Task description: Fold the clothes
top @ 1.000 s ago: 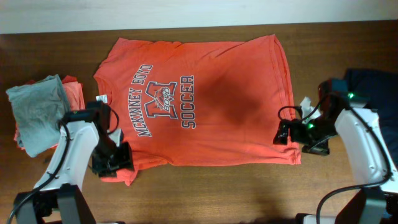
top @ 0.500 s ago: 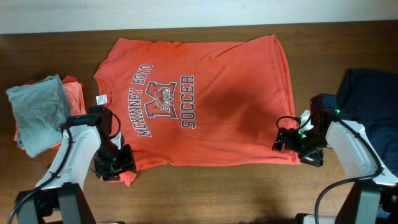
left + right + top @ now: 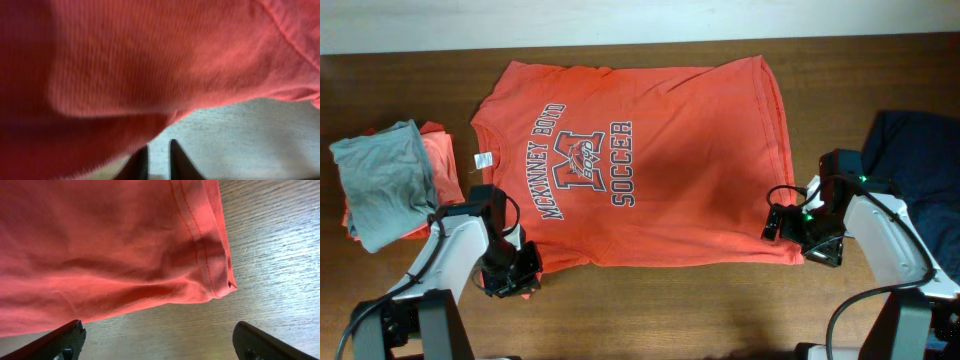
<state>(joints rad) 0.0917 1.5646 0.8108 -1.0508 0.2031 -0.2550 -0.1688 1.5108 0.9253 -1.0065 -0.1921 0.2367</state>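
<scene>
Orange-red T-shirt (image 3: 660, 170) spread flat, right end effector (image 3: 160, 345) gaping at hem corner

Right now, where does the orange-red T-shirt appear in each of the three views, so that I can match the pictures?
Overhead: the orange-red T-shirt lies spread across the table's middle, lettering up.
Left wrist: it fills the top and left, close up.
Right wrist: it fills the upper left, its hemmed corner at centre right.
Shared landmark: the wooden table, bare below the shirt in every view.
</scene>
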